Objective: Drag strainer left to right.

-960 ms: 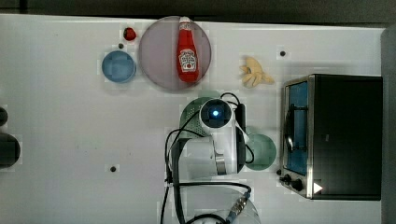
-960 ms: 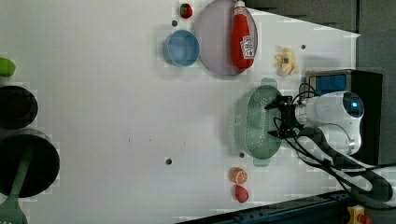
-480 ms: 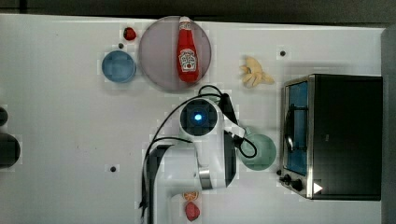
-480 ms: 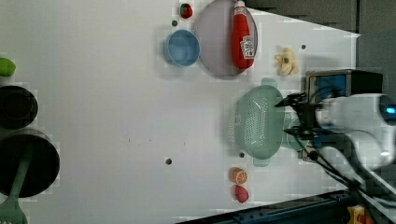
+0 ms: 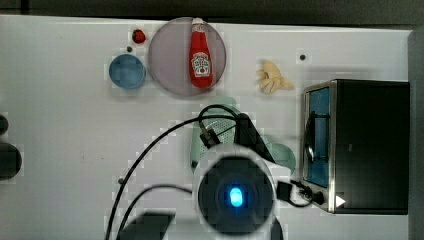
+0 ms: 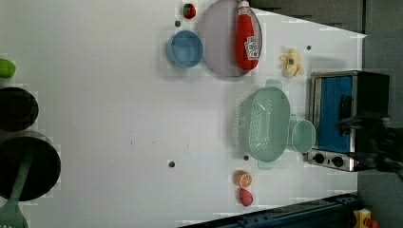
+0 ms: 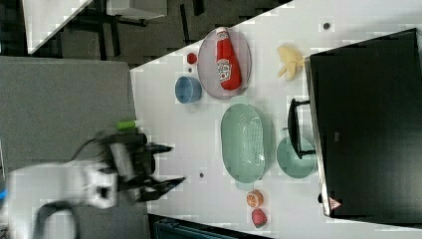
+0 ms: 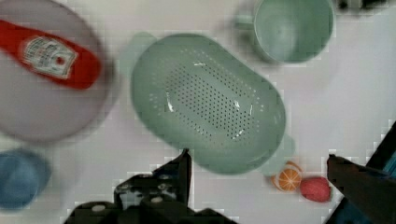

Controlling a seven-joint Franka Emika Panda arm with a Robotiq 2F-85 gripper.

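Note:
The strainer [image 6: 263, 123] is a pale mint-green oval colander with a dotted inside. It rests upright on the white table, next to a teal mug [image 6: 302, 136] and in front of the toaster oven [image 6: 342, 118]. In the right view my gripper [image 7: 171, 166] is open, with nothing between its fingers, and hangs high and well off to the right view's left of the strainer [image 7: 244, 142]. The wrist view looks down on the strainer [image 8: 208, 102] from far above, past the open gripper [image 8: 258, 156]. In the top view my arm [image 5: 235, 195] covers most of the strainer [image 5: 198, 145].
A grey plate [image 5: 167, 60] holds a ketchup bottle [image 5: 201, 57], with a blue bowl [image 5: 127, 71] and a banana [image 5: 272, 80] to either side. An orange half [image 6: 243, 179] and a red fruit [image 6: 245, 196] lie near the strainer. Black pots [image 6: 19, 109] stand at the left view's left.
My arm has lifted away from the strainer, rising toward the top camera and sliding to the left view's right. The strainer has stayed in place. The fingers remain open.

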